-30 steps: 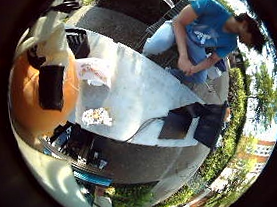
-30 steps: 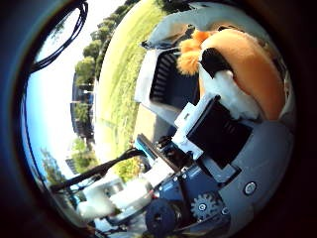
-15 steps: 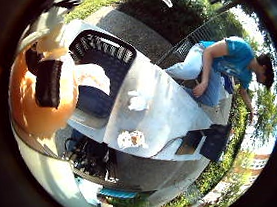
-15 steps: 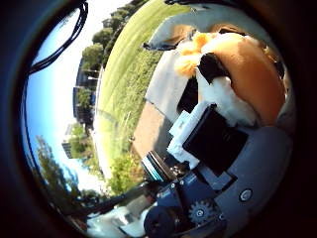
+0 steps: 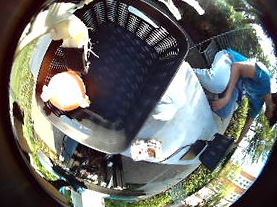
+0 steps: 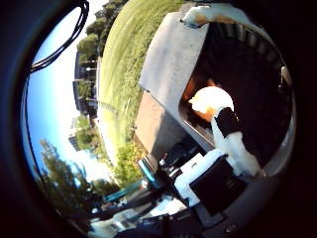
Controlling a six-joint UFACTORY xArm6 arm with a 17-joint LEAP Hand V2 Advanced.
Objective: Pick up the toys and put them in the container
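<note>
Hovering over the black slatted container (image 5: pixel 138 53), the hand (image 6: pixel 228 148) shows one straight finger reaching over the rim, with nothing visibly gripped. An orange-and-white plush toy (image 5: pixel 65 90) lies inside the container, directly below the palm. This step looks like the release into the container; next, judged from here, comes lifting clear and travelling to the small toys (image 5: pixel 146 149) on the white desk (image 5: pixel 190 117), near its edge. Room above the container is open.
</note>
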